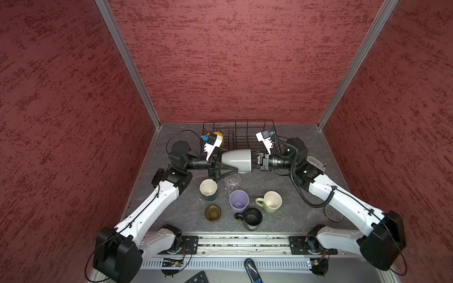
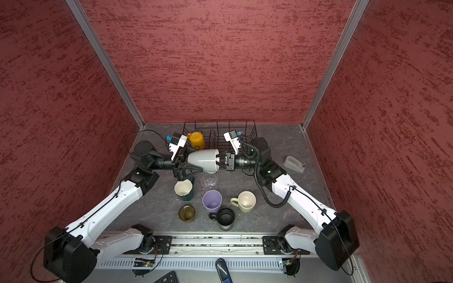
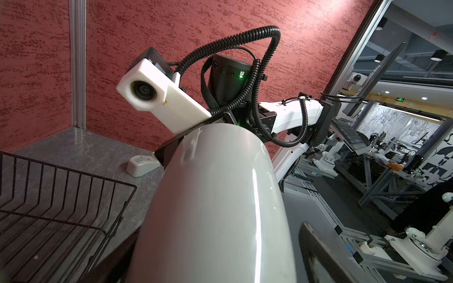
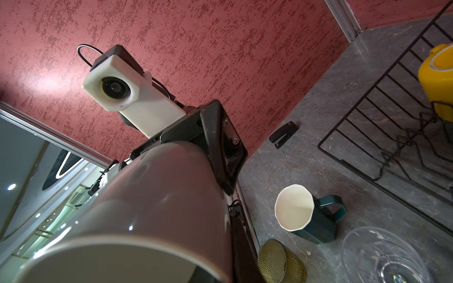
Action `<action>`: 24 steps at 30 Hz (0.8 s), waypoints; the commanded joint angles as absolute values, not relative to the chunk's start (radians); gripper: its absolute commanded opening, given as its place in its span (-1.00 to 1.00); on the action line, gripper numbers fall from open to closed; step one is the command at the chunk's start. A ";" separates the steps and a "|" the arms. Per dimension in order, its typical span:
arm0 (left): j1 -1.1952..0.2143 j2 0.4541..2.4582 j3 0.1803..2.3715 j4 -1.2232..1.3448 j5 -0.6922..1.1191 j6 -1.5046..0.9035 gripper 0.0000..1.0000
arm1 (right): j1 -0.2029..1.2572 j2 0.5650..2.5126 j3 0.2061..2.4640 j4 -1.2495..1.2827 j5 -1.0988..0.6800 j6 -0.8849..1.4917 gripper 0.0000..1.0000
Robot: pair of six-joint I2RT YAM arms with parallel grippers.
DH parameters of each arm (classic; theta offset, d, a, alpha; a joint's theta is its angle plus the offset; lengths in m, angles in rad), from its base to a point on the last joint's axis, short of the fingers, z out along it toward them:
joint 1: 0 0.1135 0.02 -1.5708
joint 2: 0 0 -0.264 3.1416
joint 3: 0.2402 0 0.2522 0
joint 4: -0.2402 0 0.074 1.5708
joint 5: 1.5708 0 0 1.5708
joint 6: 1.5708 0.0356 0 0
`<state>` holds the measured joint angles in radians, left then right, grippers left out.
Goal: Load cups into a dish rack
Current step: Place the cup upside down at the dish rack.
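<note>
Pinching grey mug (image 1: 241, 159): right gripper (image 1: 253, 162); left gripper (image 1: 229, 162) astride.

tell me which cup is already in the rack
The yellow mug: it alone sits inside the dish rack. The grey mug is held up in the air, and the rest stand on the table.
</note>
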<state>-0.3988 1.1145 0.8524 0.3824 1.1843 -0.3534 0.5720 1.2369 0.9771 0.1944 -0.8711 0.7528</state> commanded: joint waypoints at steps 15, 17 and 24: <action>-0.415 1.134 0.894 0.396 1.176 -0.344 0.65 | 0.566 1.239 0.947 0.387 -0.893 0.838 -1.00; -0.416 1.131 0.894 0.397 1.175 -0.344 0.64 | 0.566 1.241 0.942 0.395 -0.894 0.842 -1.00; -0.416 1.119 0.900 0.397 1.158 -0.345 0.69 | 0.566 1.249 0.939 0.414 -0.903 0.856 -1.00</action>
